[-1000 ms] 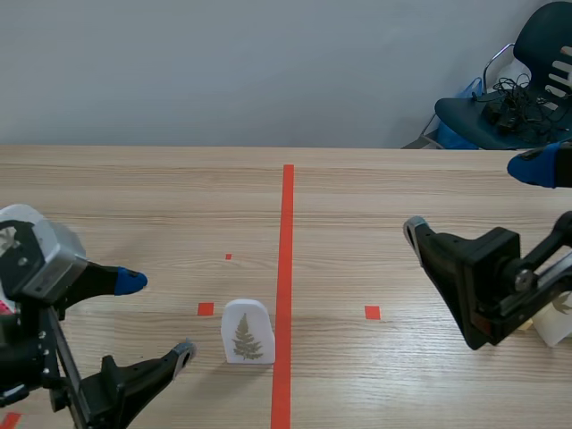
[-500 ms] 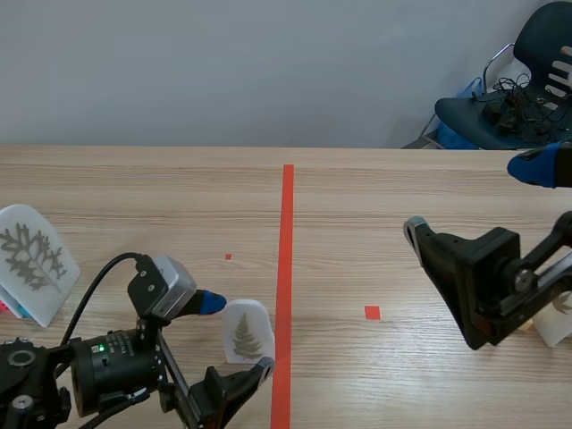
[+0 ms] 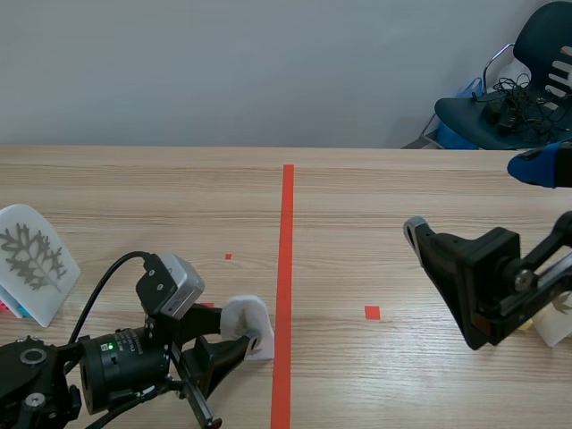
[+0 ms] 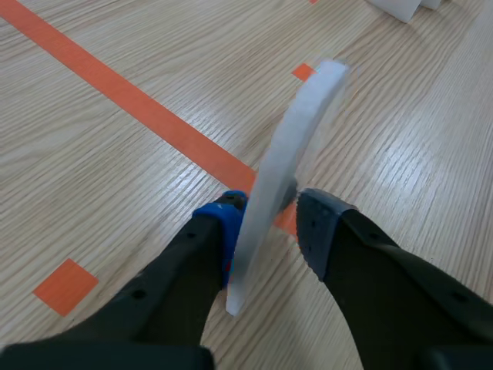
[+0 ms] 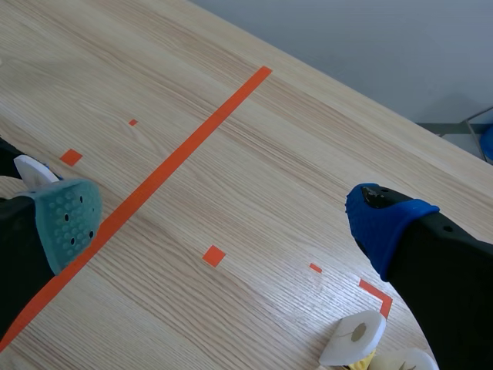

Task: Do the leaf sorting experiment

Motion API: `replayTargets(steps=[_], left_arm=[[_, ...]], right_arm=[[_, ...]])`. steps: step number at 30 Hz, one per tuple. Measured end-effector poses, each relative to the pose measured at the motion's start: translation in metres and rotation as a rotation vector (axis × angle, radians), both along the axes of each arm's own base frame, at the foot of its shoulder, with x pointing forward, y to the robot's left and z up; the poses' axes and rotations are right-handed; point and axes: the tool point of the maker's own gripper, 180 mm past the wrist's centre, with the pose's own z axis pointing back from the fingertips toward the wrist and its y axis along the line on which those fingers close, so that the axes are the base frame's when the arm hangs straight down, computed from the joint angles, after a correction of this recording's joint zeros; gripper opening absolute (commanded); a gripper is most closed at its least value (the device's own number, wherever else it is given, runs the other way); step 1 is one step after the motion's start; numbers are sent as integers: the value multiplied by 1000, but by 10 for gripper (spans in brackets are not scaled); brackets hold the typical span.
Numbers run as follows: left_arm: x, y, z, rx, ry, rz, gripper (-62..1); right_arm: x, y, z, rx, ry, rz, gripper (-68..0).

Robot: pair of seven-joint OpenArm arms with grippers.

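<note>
A small white card (image 3: 243,315) with a fern leaf print stands just left of the long orange tape line, tilted. My left gripper (image 3: 234,338) is shut on it. In the left wrist view the card (image 4: 291,146) shows edge-on, pressed between the blue pads (image 4: 223,225) of my left gripper (image 4: 266,220). A bigger white card (image 3: 32,261) with a grey branching leaf stands at the table's left edge. My right gripper (image 3: 474,201) hangs open above the right half of the table, and in its own view the right gripper (image 5: 227,220) holds nothing.
The orange tape line (image 3: 285,268) runs down the table's middle, with small orange squares (image 3: 372,312) beside it. White pieces (image 5: 353,336) lie near the right arm. A dark chair (image 3: 509,98) stands behind the table.
My left arm swung in from the left edge to the fern card and its fingers shut on it; the card now tilts. The right arm kept still.
</note>
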Motion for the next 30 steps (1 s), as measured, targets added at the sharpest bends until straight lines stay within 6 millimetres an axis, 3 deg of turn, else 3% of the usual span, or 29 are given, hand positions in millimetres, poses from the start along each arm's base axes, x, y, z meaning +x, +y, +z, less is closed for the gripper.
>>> replayTargets(steps=[4, 10, 15, 17, 21, 30], left_arm=[[-1, -2, 3, -18, 6, -11, -571], [-6, -4, 40, -174, 12, -10, -571], [4, 21, 91, -255, -101, 82, -571], [10, 37, 100, -239, -143, 141, -571], [23, 80, 89, -145, -165, 321, -570], [33, 159, 31, -52, -55, 700, -568]], right_arm=[[0, 0, 0, 0, 0, 0, 4], [0, 0, 0, 0, 0, 0, 4], [0, 0, 0, 0, 0, 0, 4], [0, 0, 0, 0, 0, 0, 4], [0, 0, 0, 0, 0, 0, 4], [0, 0, 0, 5, 1, 0, 4]])
